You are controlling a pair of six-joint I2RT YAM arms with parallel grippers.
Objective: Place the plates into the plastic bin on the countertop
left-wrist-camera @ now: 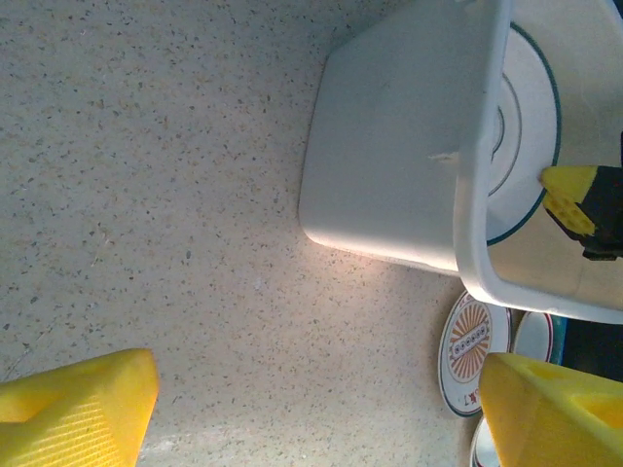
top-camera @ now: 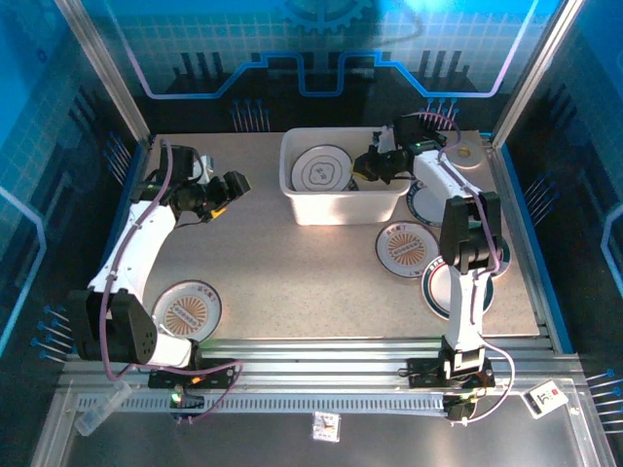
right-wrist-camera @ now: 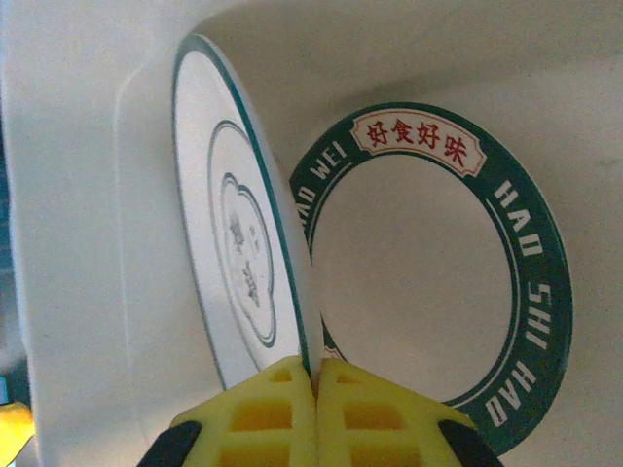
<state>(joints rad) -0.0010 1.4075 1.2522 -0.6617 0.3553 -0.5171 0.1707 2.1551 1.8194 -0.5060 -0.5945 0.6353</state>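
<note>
The right claw (right-wrist-camera: pixel 313 375) is shut on the rim of a white plate (right-wrist-camera: pixel 243 263), which is held on edge inside the plastic bin (top-camera: pixel 343 206) at the middle of the surface's (top-camera: pixel 292 282) far edge. The plate's face runs straight out from the fingertips toward a bin wall, with a dark-green-banded plate (right-wrist-camera: pixel 526 253) just behind it. The held plate is thin, marked with a fine green rim line and a pale scalloped centre motif. The left claw (top-camera: pixel 231 187) is spread wide and empty left of the bin, and the orange-centred plate (top-camera: pixel 187 308) at the near-left corner is judged nearer that arm.
</note>
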